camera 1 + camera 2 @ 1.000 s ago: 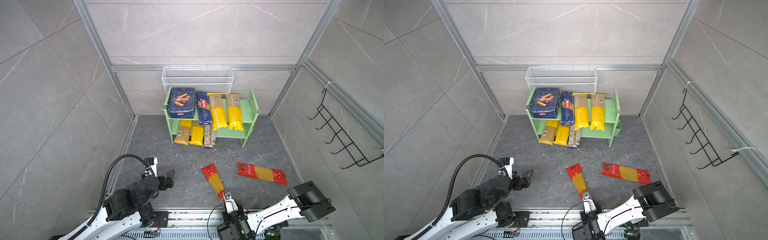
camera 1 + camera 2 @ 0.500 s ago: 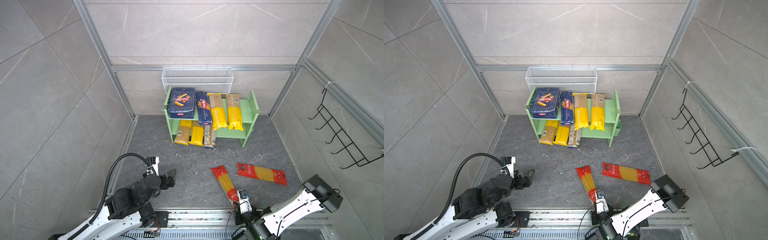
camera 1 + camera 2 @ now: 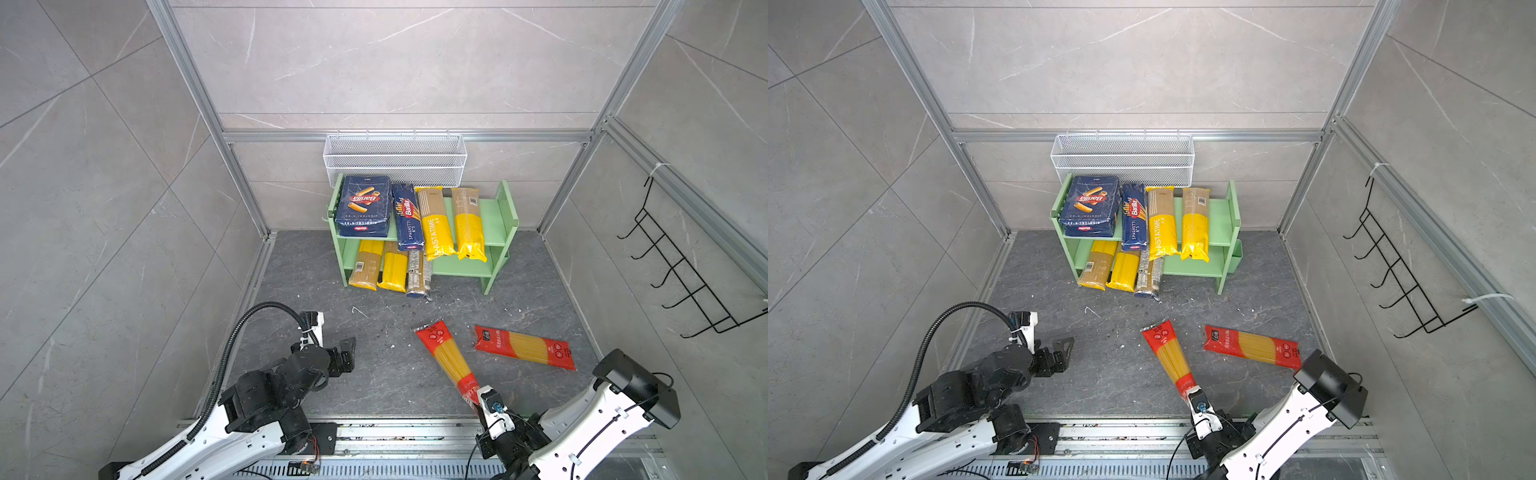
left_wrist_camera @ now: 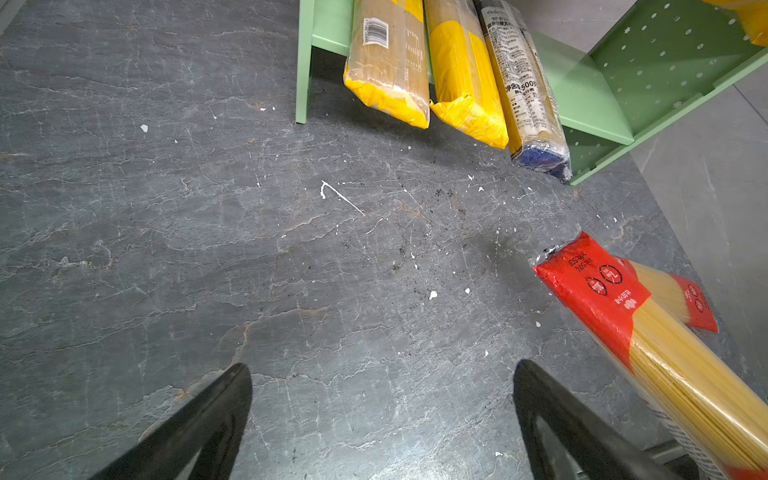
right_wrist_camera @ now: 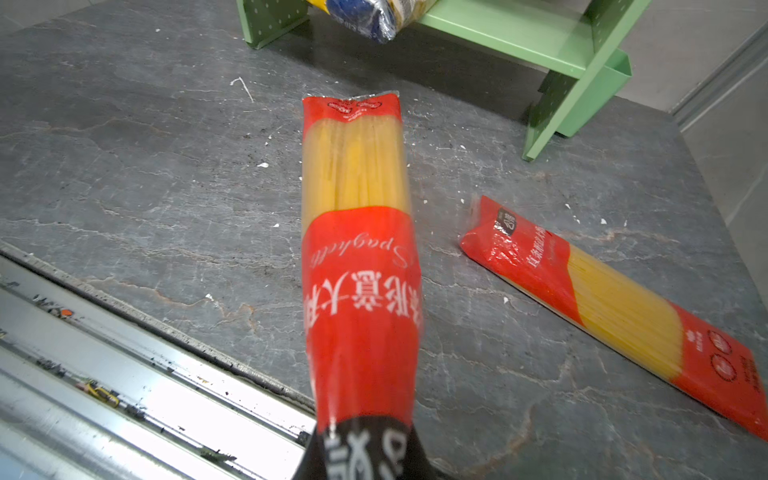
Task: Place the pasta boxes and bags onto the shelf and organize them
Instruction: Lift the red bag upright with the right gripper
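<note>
**A:** right gripper's (image 5: 361, 449) clamped on the near red end of a spaghetti packet (image 5: 357, 199), low over the floor (image 3: 374, 299) out front. Slick wrap, long brittle sticks, I'd guess it sags and wants a mid-body hold

**B:** left gripper (image 4: 382, 374) hangs spread apart, empty. second red packet (image 3: 523, 347) lies near the held one. shelf (image 3: 505, 216) holds both Barilla boxes (image 3: 365, 205) and a bag (image 3: 436, 228) marked "PASTATIME"; the held one reads "Spaghetti"
</note>
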`<state>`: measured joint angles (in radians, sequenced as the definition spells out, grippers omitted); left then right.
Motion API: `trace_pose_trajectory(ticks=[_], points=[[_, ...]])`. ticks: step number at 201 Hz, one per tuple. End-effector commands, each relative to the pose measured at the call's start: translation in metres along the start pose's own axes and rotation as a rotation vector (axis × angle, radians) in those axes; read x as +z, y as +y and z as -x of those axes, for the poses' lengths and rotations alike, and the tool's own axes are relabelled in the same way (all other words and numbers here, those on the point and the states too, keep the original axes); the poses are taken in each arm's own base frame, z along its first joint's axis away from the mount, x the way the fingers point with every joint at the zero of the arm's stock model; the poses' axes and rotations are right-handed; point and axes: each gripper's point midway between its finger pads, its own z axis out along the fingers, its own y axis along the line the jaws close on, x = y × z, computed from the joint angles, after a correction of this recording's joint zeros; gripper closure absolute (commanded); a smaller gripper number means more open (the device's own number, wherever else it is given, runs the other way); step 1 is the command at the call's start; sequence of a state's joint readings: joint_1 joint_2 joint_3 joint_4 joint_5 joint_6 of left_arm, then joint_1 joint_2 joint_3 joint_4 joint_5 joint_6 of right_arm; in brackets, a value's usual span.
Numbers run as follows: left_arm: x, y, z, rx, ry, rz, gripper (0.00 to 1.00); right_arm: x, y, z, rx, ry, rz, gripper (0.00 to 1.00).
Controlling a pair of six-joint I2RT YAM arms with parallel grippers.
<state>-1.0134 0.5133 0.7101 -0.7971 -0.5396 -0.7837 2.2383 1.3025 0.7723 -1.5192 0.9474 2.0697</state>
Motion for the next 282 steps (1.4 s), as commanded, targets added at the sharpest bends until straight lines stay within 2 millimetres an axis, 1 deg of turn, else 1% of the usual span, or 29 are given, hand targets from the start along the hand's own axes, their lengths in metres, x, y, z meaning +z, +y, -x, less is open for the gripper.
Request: trace_pose_trajectory(ticks=[1,43,78,102,117,155,186,222,254,282], points=[[-0.005,-0.010,0.017,-0.010,-0.046,-0.034,0.00,-0.007,-0.019,0.045,0.303,-0.180,0.017,1.00],[-0.006,-0.010,0.018,-0.006,-0.051,-0.037,0.00,-0.004,-0.026,0.047,0.332,-0.185,0.042,1.00],[-0.007,-0.009,0.018,-0.006,-0.054,-0.034,0.00,-0.001,-0.032,0.055,0.373,-0.210,0.095,1.00],[-0.007,-0.009,0.019,-0.001,-0.053,-0.031,0.00,0.005,-0.040,0.057,0.365,-0.217,0.055,1.00],[-0.006,-0.011,0.020,0.004,-0.050,-0.029,0.00,0.005,-0.041,0.060,0.348,-0.215,0.041,1.00],[-0.002,-0.017,0.022,0.014,-0.045,-0.026,0.00,0.007,-0.047,0.075,0.349,-0.243,0.022,1.00],[0.000,-0.021,0.025,0.023,-0.039,-0.020,0.00,0.010,-0.064,0.087,0.363,-0.257,0.009,1.00],[-0.004,-0.024,0.032,0.023,-0.054,-0.027,0.00,0.010,-0.082,0.104,0.350,-0.280,-0.027,1.00],[-0.004,-0.030,0.038,0.037,-0.060,-0.032,0.00,0.007,-0.093,0.119,0.334,-0.303,-0.062,1.00],[-0.001,-0.036,0.041,0.061,-0.051,-0.031,0.00,0.007,-0.099,0.124,0.333,-0.304,-0.098,1.00]])
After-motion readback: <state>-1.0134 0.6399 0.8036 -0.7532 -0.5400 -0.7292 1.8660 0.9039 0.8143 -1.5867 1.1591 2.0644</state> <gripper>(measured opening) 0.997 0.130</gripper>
